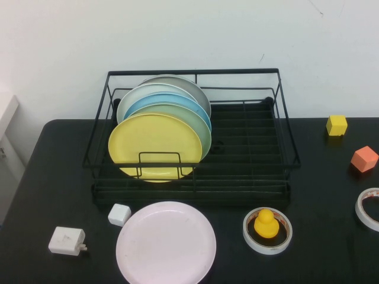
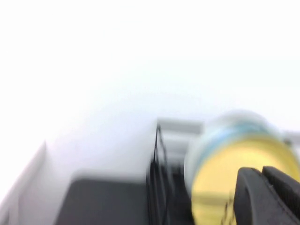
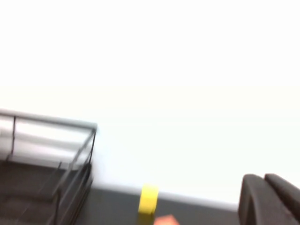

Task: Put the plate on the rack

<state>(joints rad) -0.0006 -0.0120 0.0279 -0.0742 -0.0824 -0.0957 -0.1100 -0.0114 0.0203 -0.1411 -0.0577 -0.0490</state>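
Note:
The pale pink plate (image 1: 166, 242) lies flat on the black table at the front, just before the rack. The black wire rack (image 1: 237, 71) stands behind it and holds several upright plates in its left half, with a yellow plate (image 1: 155, 145) foremost. Neither arm shows in the high view. My left gripper (image 2: 261, 176) is shut and empty, held up and facing the rack (image 2: 158, 154) and the yellow plate (image 2: 225, 173). My right gripper (image 3: 264, 180) is shut and empty, held up to the right of the rack (image 3: 51, 123). The pink plate is out of both wrist views.
A white adapter (image 1: 66, 241) and a small white cube (image 1: 119, 214) lie left of the pink plate. A tape roll (image 1: 284, 239) holding a yellow duck (image 1: 265, 223) sits to its right. A yellow cube (image 1: 336, 125), an orange cube (image 1: 364, 158) and another tape roll (image 1: 368, 208) lie at the far right.

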